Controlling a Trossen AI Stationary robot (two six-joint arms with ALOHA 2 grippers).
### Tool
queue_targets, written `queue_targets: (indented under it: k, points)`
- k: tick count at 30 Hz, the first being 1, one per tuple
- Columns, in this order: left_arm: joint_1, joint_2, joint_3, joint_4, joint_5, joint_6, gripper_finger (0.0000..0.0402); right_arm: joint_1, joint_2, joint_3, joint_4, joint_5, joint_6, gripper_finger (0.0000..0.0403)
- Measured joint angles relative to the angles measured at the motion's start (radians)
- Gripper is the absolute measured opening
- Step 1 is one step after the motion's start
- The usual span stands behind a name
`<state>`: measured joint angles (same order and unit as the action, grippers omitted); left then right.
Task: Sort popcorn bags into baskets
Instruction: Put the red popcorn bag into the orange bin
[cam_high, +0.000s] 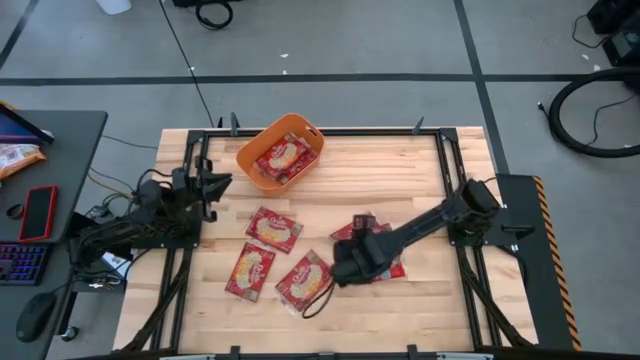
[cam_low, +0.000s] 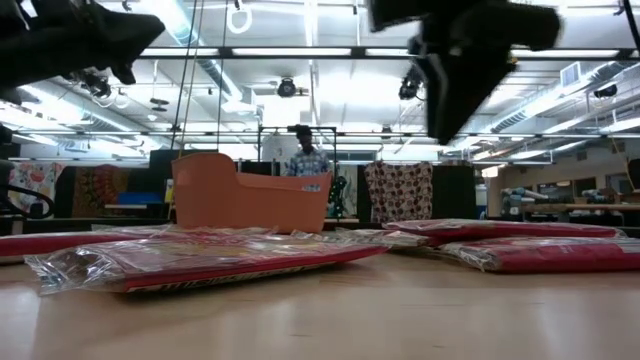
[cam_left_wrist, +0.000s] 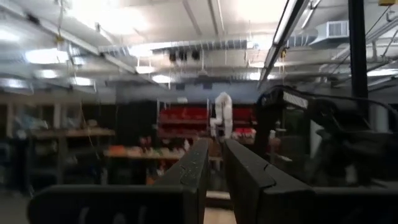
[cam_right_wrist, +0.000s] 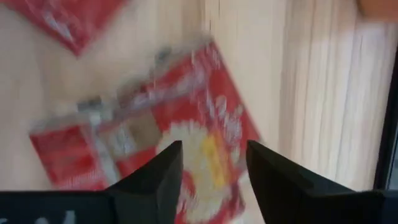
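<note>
The orange basket (cam_high: 262, 143) stands near the table's far edge, left of centre, with red popcorn bags (cam_high: 282, 157) inside; in the low view the basket (cam_low: 250, 203) shows behind the bags. Three more bags lie flat on the wood (cam_high: 273, 228) (cam_high: 250, 270) (cam_high: 301, 280). Others lie partly under my right arm (cam_high: 396, 268). My right gripper (cam_high: 340, 268) (cam_low: 455, 110) hangs open above the bag near the table's middle (cam_right_wrist: 186, 124), its fingers apart over it and clear of it. My left gripper (cam_left_wrist: 214, 171) is partly open and waits raised at the table's left edge (cam_high: 205, 188).
A dark looped cord (cam_high: 318, 300) hangs from my right arm's wrist. Black frame rails (cam_high: 440, 160) border the table. A side desk on the left carries a red phone (cam_high: 38, 212) and a keyboard. A person (cam_low: 305, 160) stands in the room behind.
</note>
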<state>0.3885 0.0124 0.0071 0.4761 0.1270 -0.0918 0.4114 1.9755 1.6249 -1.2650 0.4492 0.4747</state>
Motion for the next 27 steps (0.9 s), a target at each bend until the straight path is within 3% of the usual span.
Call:
queue_targets:
  k: [6, 10, 19, 27]
  points:
    - [0.000, 0.000, 0.000, 0.045, -0.053, 0.122, 0.0057, 0.048, 0.001, -0.082, 0.032, -0.065, 0.077, 0.0246]
    - [0.000, 0.000, 0.000, 0.082, -0.076, 0.194, 0.0057, 0.084, 0.001, -0.136, 0.067, -0.082, 0.112, 0.0265]
    - [0.000, 0.000, 0.000, 0.164, -0.079, 0.216, 0.0057, 0.182, 0.002, -0.234, 0.130, -0.031, 0.228, 0.0245]
    - [0.000, 0.000, 0.000, 0.171, -0.079, 0.216, 0.0057, 0.196, 0.002, -0.328, 0.142, 0.022, 0.259, 0.0227]
